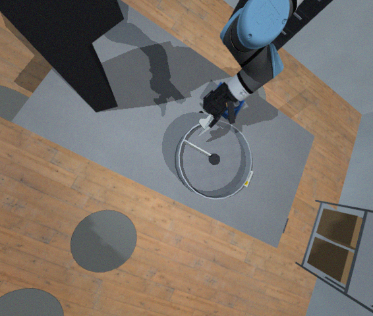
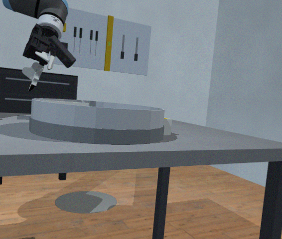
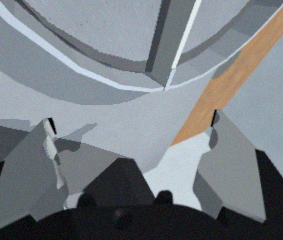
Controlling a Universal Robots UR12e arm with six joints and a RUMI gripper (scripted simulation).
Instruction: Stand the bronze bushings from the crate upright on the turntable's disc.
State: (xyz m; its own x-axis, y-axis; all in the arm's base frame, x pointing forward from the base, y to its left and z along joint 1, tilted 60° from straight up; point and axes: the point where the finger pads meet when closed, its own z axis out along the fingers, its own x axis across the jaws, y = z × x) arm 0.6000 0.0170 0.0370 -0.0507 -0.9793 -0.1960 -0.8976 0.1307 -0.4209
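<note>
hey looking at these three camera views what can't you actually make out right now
- Bushings: none shows in any view.
- Crate: top view, the gripper and arm cover all but a blue sliver; side view, not in sight; wrist view, out of frame.
- Turntable disc: side view, the raised rim hides almost all of it.
- Hub: wrist view, cut off by the top edge.
- Yellow label on the rim: top view, too small to read.
</note>
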